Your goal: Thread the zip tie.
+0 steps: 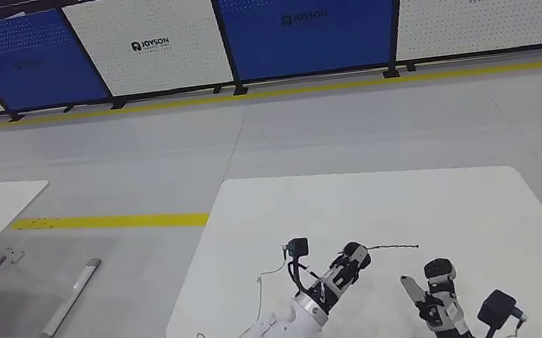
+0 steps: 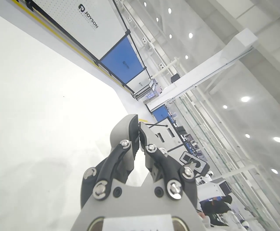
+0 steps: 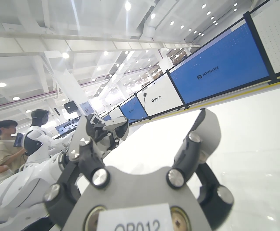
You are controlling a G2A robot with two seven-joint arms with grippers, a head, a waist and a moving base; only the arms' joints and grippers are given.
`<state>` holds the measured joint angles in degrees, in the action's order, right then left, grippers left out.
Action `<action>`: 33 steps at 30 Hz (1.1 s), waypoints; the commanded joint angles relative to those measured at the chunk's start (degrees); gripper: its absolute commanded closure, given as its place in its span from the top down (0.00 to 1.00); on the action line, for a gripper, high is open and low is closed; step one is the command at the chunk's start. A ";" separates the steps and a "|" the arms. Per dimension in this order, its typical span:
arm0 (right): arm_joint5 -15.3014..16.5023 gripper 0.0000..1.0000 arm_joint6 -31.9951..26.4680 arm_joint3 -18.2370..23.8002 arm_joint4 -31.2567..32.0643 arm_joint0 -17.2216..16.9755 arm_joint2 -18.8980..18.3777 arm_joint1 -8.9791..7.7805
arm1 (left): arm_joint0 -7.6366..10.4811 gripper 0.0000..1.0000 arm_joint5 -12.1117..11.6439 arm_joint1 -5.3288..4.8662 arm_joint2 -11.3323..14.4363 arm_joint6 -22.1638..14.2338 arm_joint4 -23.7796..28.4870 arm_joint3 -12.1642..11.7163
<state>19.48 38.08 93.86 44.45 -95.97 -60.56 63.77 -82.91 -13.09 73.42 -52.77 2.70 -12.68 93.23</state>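
Left gripper [image 2: 139, 129]: fingers clenched on zip tie [image 2: 156, 125]. Strap pinched between pads, free length projecting beyond fingertips, over table [image 1: 456, 198].

Right gripper [image 3: 144, 124]: fingers released, spread wide, nothing between them. Free end of zip tie near, just beyond fingertips.

Step judged: free end to be taken by right gripper.
- Pinch at left fingers to be held firm.
- Free end to be centred between open fingers before closing.
- Strap to be bent gently and aligned before feeding.

Count: zip tie 1; grippers 2; table 1.
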 commanded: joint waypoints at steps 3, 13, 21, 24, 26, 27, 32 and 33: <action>-0.60 1.00 -0.08 -0.03 0.31 0.22 -0.27 0.02 | 0.00 0.00 0.00 0.00 0.00 0.00 0.00 0.00; -5.11 1.00 -5.22 0.17 12.29 0.88 -3.30 -0.27 | -1.79 0.00 -2.50 -0.16 -2.68 -7.24 17.30 2.42; -8.43 1.00 -8.23 2.87 13.70 -0.17 -5.43 -0.40 | -2.18 0.00 -2.65 -0.34 -3.50 -8.61 19.17 3.19; -8.43 1.00 -8.23 2.87 13.70 -0.17 -5.43 -0.40 | -2.18 0.00 -2.65 -0.34 -3.50 -8.61 19.17 3.19; -10.06 1.00 -10.34 2.11 15.52 0.38 -5.61 -0.36 | -2.13 0.00 -1.84 -0.25 -3.10 -9.61 21.23 3.19; -10.68 1.00 -10.90 2.07 15.89 0.66 -5.61 -0.29 | -1.90 0.00 -1.36 -0.20 -3.10 -10.19 22.58 3.12; -12.85 1.00 -16.45 2.62 22.33 1.51 -6.40 -0.44 | -0.15 0.00 0.87 0.02 -3.19 -15.78 32.23 1.79; -13.71 1.00 -18.18 3.19 23.98 1.61 -6.61 -0.51 | 0.34 0.00 0.91 0.04 -3.38 -16.11 32.65 1.34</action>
<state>6.60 22.14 96.50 66.32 -94.47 -66.93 63.36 -83.08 -12.31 73.43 -55.96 -12.86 18.88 95.07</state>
